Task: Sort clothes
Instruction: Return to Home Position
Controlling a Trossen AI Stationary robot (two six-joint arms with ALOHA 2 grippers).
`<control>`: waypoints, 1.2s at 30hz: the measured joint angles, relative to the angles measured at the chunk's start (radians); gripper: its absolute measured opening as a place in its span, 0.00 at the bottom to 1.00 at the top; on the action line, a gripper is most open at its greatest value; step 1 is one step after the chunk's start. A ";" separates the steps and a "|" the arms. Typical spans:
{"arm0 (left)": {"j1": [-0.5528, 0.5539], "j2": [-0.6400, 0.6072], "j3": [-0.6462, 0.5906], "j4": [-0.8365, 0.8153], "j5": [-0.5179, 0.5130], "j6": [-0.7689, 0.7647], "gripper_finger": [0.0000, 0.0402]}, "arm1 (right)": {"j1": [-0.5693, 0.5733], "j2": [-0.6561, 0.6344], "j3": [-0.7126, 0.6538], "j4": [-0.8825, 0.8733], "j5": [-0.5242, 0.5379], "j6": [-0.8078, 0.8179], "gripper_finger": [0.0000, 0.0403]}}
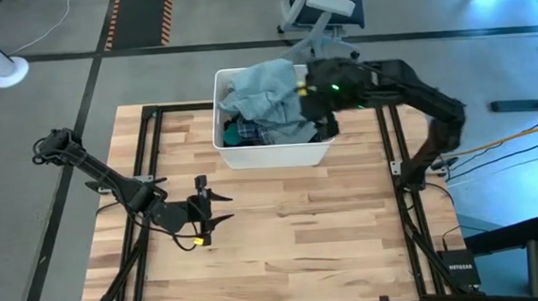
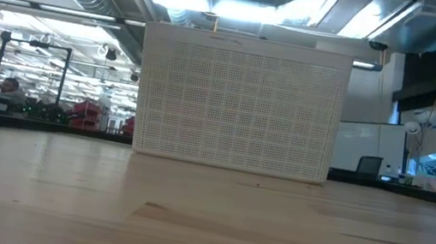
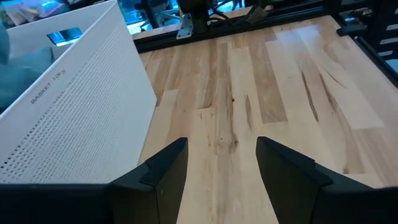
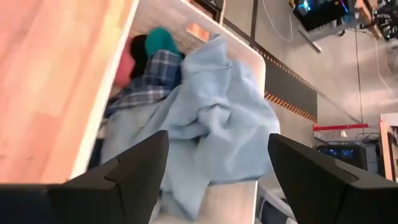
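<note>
My right gripper [image 4: 219, 140] hangs over the white bin [image 1: 269, 156] at the table's far side, fingers spread wide and gripping nothing. The clothes [image 1: 261, 108] are all in the bin. Light blue denim [image 4: 211, 112] is heaped on top and draped over one rim. Blue plaid [image 4: 155, 68], teal piece [image 4: 160, 40], pink piece [image 4: 124, 65] and black piece [image 4: 138, 50] lie beside and under it. My left gripper [image 1: 202, 214] is held well above the wooden table [image 1: 332, 241], near the bin's front wall and not touching it. Its fingers are parted and empty.
</note>
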 joint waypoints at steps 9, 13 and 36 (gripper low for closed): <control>0.000 0.000 0.000 0.000 -0.003 -0.023 0.47 | 0.106 -0.343 -0.510 0.184 0.115 0.090 0.74; 0.017 -0.005 0.000 -0.007 -0.003 0.000 0.47 | 0.128 -0.545 -0.800 0.362 0.101 0.127 0.74; 0.052 -0.580 -0.323 -0.064 0.064 -0.089 0.23 | 0.301 -1.222 -1.738 1.117 0.042 0.187 0.58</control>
